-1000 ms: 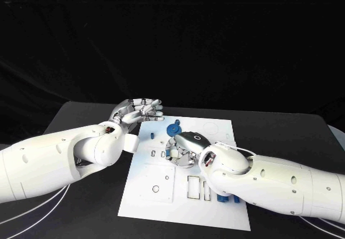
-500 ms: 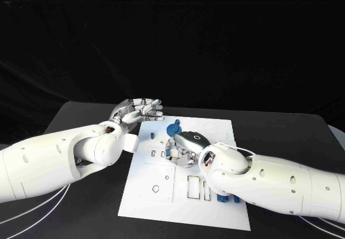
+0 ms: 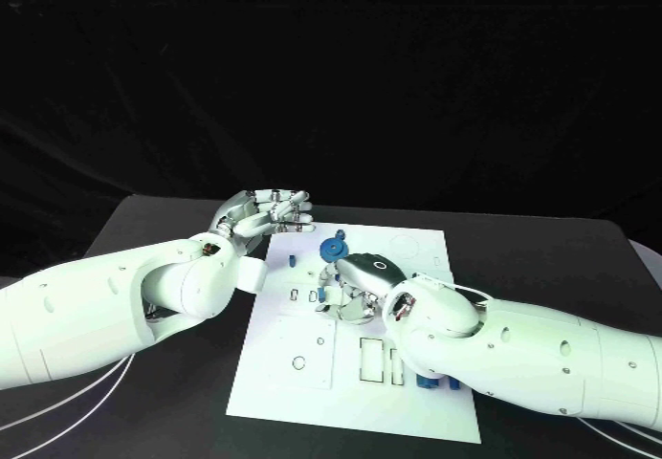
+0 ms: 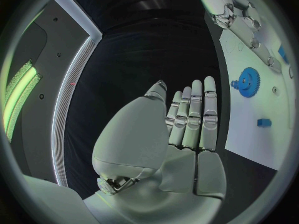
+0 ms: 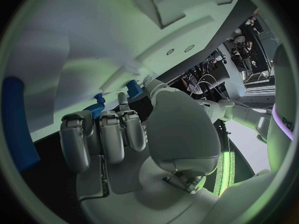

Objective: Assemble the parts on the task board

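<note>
head view puts the blue gear (image 3: 333, 250) standing on the white task board (image 3: 311, 368), toward its far end. my right hand (image 3: 355, 283) hunches just beside it; whether it grips a part i cannot tell. my left hand (image 3: 265, 214), fingers together, holding nothing, waits off the board's corner, i'd guess for clearance.
</note>
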